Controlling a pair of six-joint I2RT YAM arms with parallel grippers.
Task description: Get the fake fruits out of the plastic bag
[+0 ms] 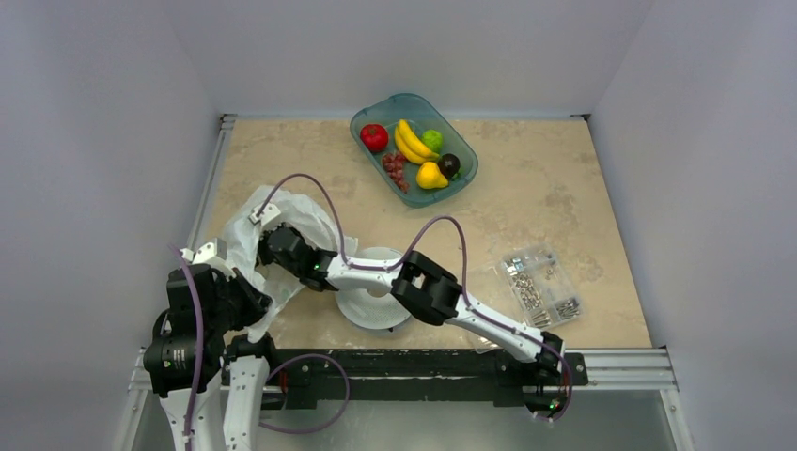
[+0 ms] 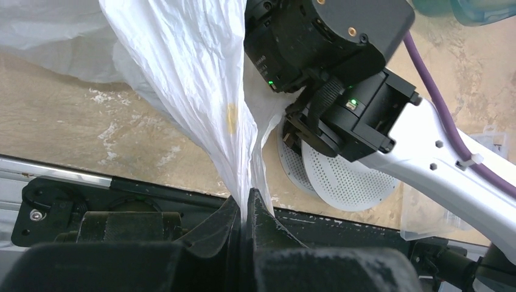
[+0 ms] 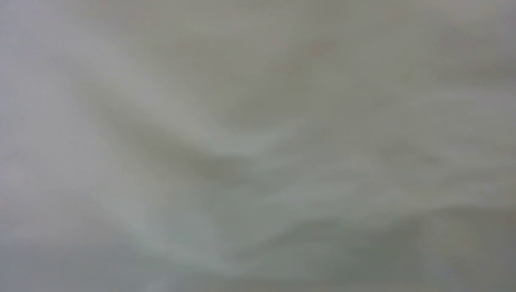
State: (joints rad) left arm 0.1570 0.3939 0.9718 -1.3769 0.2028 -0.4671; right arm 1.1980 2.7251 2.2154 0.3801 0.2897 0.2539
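Observation:
The white crinkly plastic bag (image 1: 282, 211) lies at the left of the table. My left gripper (image 2: 248, 201) is shut on a gathered fold of it (image 2: 201, 91) and holds it up. The black wrist of my right arm (image 1: 287, 252) reaches into the bag's mouth, and its fingers are hidden inside. The right wrist view shows only blurred white plastic. A red apple (image 1: 374, 137), a green apple (image 1: 432, 140), a dark-red grape cluster (image 1: 396, 169) and a yellow fruit (image 1: 430, 176) lie in the teal tray (image 1: 469, 165) at the back. No fruit shows inside the bag.
A yellow banana bunch (image 1: 411, 141) and a dark plum (image 1: 449, 164) share the tray. A white perforated disc (image 1: 376, 303) lies under the right arm. A clear box of screws (image 1: 540, 285) sits at the right. A black rail (image 1: 404, 368) runs along the near edge.

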